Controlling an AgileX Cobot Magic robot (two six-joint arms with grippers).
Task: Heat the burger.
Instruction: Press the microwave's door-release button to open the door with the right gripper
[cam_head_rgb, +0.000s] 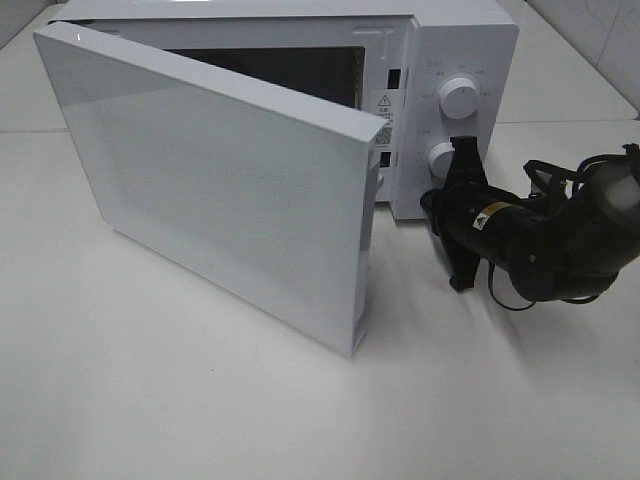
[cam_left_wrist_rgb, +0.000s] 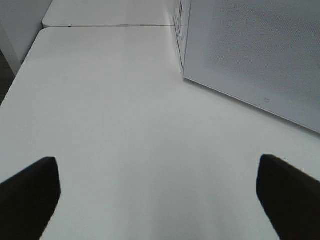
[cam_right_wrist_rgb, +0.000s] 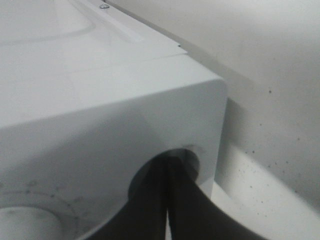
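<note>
Exterior high view: the burger's place cannot be told from any of the pictures. The white microwave (cam_head_rgb: 455, 40) is seen with its door (cam_head_rgb: 220, 180) swung partly open over the white table (cam_head_rgb: 200, 400). The right gripper (cam_head_rgb: 462, 150), fingers pressed together, is held at the edge of the lower dial (cam_head_rgb: 442, 160). The left gripper (cam_left_wrist_rgb: 157, 200) is held above the table, fingers spread wide, near the door.

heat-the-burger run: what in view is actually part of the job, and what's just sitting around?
Job:
- microwave, door swung partly open
- lower knob
- right gripper, shut, tips at that knob
- burger: not visible in any view

Not in use:
- left gripper, open, over the table
- upper knob, untouched
</note>
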